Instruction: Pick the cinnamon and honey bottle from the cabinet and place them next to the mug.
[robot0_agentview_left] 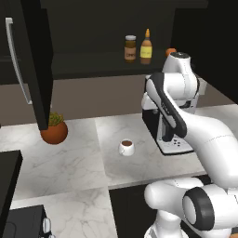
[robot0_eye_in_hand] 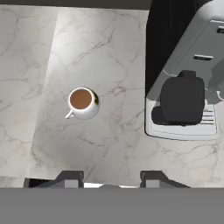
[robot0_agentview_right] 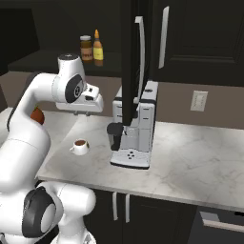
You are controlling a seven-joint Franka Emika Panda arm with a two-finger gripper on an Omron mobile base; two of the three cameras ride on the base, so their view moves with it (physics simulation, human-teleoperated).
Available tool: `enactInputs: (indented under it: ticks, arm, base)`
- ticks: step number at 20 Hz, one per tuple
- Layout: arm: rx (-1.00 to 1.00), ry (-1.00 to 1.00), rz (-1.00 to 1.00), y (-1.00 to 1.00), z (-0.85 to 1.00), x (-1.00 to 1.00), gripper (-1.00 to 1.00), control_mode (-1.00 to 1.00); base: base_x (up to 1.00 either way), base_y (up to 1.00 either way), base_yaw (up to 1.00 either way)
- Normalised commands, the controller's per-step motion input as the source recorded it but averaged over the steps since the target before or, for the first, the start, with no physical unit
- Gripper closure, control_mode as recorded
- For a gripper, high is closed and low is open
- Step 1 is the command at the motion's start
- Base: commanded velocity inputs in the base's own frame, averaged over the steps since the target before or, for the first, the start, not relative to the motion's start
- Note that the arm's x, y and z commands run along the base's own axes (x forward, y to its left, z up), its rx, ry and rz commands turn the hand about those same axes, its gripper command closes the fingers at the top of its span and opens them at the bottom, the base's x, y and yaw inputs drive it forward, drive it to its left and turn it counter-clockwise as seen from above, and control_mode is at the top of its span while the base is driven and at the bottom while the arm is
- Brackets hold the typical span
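The arm is hiding part of the coffee machine (robot0_agentview_left: 160, 125); the gripper (robot0_eye_in_hand: 109, 178) is hovering above the mug (robot0_eye_in_hand: 83, 103), fingers slightly parted, gripping nothing

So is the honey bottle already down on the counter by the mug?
No, the honey bottle stands on the cabinet shelf beside the cinnamon.

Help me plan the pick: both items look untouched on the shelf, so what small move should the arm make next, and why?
Probably raise the gripper toward the open cabinet. The cinnamon and honey bottle stand side by side on its shelf, while the hand hangs empty above the counter, looking down at the mug.
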Motion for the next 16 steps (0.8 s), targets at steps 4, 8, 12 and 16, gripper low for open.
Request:
enactInputs:
  ticks: [4, 8, 12, 16]
  arm:
    - [0.0, 0.0, 0.0, 0.0, 0.0, -0.06, -1.0, -1.0]
    - [0.0, -0.18, -0.01, 0.0, 0.05, -0.19, -1.0, -1.0]
    - [0.0, -0.3, 0.01, 0.01, 0.57, 0.0, -1.0, -1.0]
    - [0.0, -0.03, 0.06, 0.0, 0.99, 0.13, -1.0, -1.0]
  base:
    - [0.0, 0.0, 0.0]
    - [0.0, 0.0, 0.0]
    - [0.0, 0.0, 0.0]
    - [0.0, 0.0, 0.0]
